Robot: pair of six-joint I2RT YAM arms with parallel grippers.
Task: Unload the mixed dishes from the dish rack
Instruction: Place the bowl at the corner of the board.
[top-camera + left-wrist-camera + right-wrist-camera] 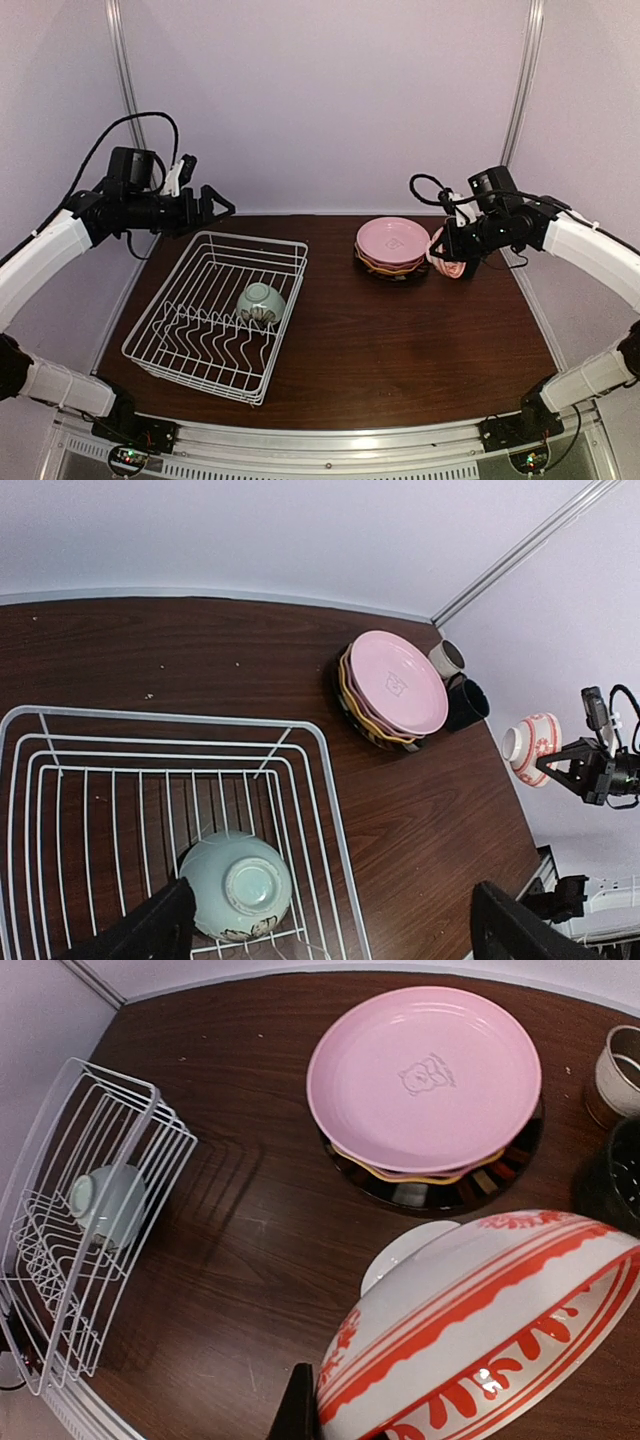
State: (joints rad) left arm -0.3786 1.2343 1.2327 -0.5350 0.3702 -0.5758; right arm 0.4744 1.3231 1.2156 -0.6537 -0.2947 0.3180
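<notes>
Left hand (213, 205) hangs spread at upper left, right hand (447, 248) at right pinches the red-and-white bowl (480, 1320)

Reference item: the plate stack (470, 1175), upper centre on the desk (240, 1250).

- Top of stack: light pink plate (425, 1075), face up, with an embossed figure at its centre.
- Beneath it: yellow plate (420, 1176), then dark brown plate (440, 1196); only their edges show.
- Right of the stack: beige cup (620, 1070) and dark cup (615, 1175), both cut by the frame edge.
- Well left of the stack: dish rack (158, 1110) holding a pale green bowl (105, 1200).
- In front of the stack, nearest the lens: white-red bowl (480, 1330), tilted, with one dark finger (297, 1410) against its lower left wall.
</notes>
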